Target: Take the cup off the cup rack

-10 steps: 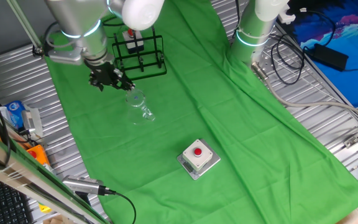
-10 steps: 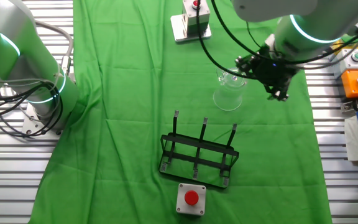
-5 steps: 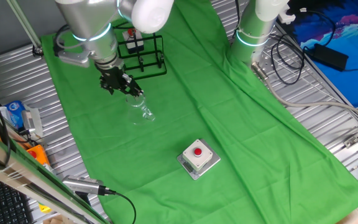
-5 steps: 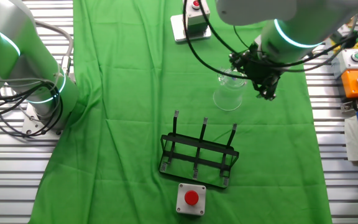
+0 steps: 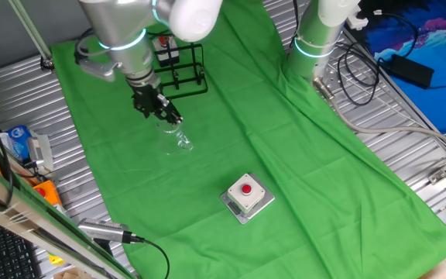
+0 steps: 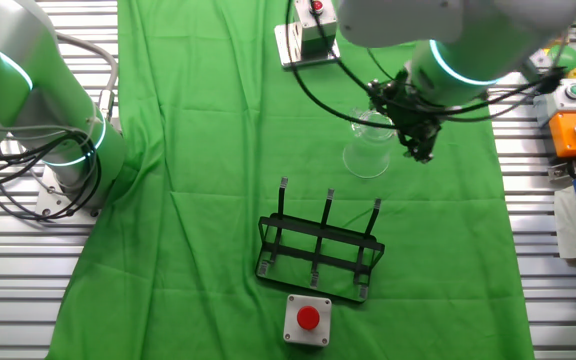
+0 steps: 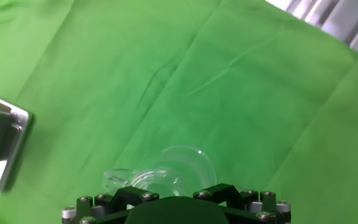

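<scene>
1. The cup (image 6: pixel 368 152) stands on the green cloth (image 6: pixel 198 120) in the upper middle of the other fixed view, apparently on its end, well apart from the cup rack (image 6: pixel 318 250) lower in that frame. No cup hangs on the rack's posts, so the removal itself looks done.

2. In the hand view the cup (image 7: pixel 166 174) sits at the bottom centre, its rim just beyond the hand's dark body, handle toward the left.

3. The gripper (image 6: pixel 413 125) is right beside the cup, at its right edge in the other fixed view; in one fixed view the gripper (image 5: pixel 161 111) is just above the cup (image 5: pixel 175 136). The jaws are wide open, not closed on glass.

4. Risks, as I judge them: the clear cup could tip over on the cloth if nudged by the fingers, or catch and be dragged should the hand lift while touching its rim or handle.

5. The grey box with red button (image 5: pixel 247 197) in the lower middle is well clear.
</scene>
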{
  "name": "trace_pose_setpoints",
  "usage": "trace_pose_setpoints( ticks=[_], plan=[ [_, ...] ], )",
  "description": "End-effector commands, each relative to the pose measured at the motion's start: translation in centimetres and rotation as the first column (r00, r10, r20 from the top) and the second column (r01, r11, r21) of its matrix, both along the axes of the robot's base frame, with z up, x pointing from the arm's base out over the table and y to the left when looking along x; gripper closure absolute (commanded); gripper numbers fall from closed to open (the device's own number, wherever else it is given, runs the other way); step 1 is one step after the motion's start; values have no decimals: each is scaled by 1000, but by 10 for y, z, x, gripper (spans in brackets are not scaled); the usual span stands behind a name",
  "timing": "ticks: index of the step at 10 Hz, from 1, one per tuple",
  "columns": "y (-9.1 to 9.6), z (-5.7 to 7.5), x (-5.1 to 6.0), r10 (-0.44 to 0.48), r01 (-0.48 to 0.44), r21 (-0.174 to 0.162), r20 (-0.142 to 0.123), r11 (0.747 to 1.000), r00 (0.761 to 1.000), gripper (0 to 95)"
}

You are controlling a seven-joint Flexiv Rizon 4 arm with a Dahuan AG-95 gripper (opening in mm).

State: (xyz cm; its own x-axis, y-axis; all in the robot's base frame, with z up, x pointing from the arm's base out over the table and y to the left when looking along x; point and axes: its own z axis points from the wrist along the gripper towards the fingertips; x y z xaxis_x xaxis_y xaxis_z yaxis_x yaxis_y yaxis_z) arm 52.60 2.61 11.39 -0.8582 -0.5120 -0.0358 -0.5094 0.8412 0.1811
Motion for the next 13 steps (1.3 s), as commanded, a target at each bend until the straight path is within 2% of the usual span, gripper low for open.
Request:
trace_pose_setpoints(
  ticks=[1,4,5,8,9,10,11,12,13],
  plan=[
    [2,-4,-10,-59,60,-34,13,998,998,0],
    [1,-5,-12,-45,47,-46,35,998,998,0],
    [1,-5,-12,-36,39,-54,46,998,998,190],
    [1,-5,-12,-22,28,-80,75,996,997,190],
    [1,-5,-12,-31,37,-79,75,996,997,380],
    [1,-5,-12,-41,46,-74,73,996,997,380],
    [2,-5,-12,-92,94,-38,53,995,994,950],
    [2,-5,-12,-103,104,-21,47,994,994,950],
    [2,-5,-11,-183,182,82,1,980,983,950]
  ],
)
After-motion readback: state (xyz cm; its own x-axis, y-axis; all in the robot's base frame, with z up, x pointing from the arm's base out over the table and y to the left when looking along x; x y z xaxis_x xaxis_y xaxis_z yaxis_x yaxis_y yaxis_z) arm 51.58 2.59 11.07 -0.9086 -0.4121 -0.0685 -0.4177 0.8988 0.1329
